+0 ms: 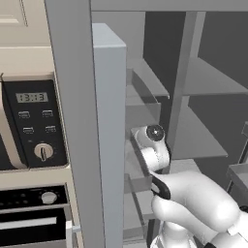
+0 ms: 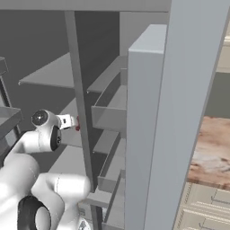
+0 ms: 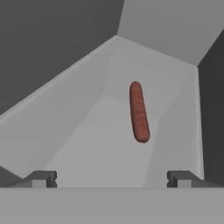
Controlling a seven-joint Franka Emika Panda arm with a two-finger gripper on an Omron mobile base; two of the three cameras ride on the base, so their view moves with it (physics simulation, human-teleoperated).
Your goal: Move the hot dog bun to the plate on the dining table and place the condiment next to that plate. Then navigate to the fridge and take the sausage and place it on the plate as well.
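In the right base view the thin reddish-brown sausage (image 2: pixel 77 123) shows as a sliver (rest behind the grey fridge's upright post (image 2: pixel 81 112)).

The sausage (image 3: pixel 139 112) lies flat on a shelf (image 3: pixel 100 148) inside the fridge (image 1: pixel 193 77), ahead of the gripper (image 3: pixel 111 178) and just right of its centre line, beyond the spread fingertips, not yet between them. The fridge door (image 1: pixel 110 135) stands open to the left, with the microwave (image 1: pixel 34 123) beyond it.
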